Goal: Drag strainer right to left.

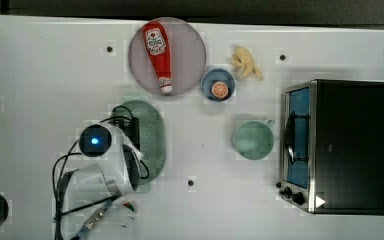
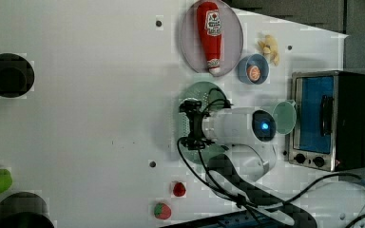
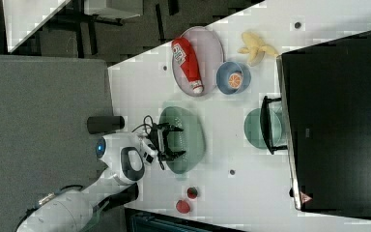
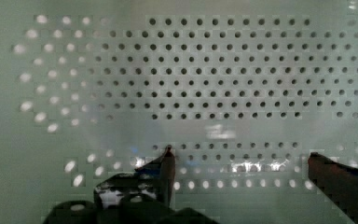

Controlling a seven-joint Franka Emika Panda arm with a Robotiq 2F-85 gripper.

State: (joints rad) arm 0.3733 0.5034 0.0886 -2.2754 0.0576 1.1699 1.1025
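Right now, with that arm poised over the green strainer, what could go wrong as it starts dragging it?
The tool is open inside the strainer with nothing gripped, so its fingers might slide over the perforated bottom and leave the strainer behind.

The plate holding the ketchup bottle sits close to one end of the strainer; a skewed drag could nudge it.

Loose black cables hang over the strainer's rim and might snag.

The top view looks straight down on the table [image 1: 40,75]. The left and right views look down at a slant from the two sides, each turned sideways. All three share the plate [image 1: 190,50] and oven [image 1: 350,145]. The wrist view hangs close over the strainer [image 4: 214,70].
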